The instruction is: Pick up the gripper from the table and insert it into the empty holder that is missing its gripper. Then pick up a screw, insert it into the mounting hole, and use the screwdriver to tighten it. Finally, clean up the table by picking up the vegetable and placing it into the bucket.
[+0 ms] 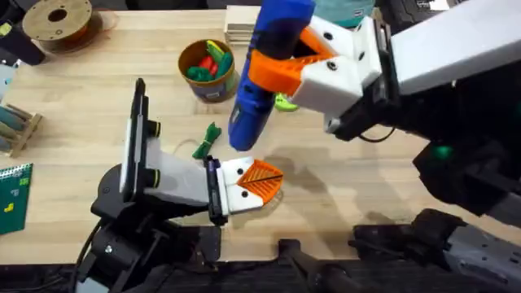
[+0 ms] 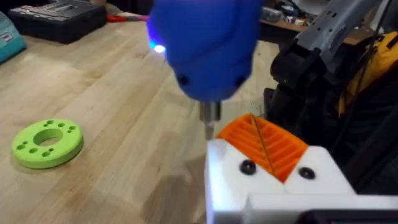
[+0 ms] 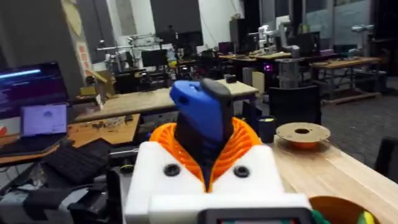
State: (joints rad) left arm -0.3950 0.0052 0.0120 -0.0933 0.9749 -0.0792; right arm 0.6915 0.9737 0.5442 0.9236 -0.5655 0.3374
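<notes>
White and bulky, the right gripper [image 1: 281, 65] is reaching in from the upper right, its orange pads clamping the blue screwdriver [image 1: 264, 69] upright over the table's middle. Below it, the left gripper [image 1: 259, 185] is lying low and pointing right with fingers pressed together, the screwdriver's metal tip [image 2: 210, 118] hanging just above them. Beside it, the dark-green vegetable [image 1: 207, 142] is resting on the wood.

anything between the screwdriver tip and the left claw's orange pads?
Nothing. In the left wrist view, the thin metal tip of the bright blue pen-shaped screwdriver hangs just above the left claw, near its ribbed orange pads; the short stretch is bare.
</notes>
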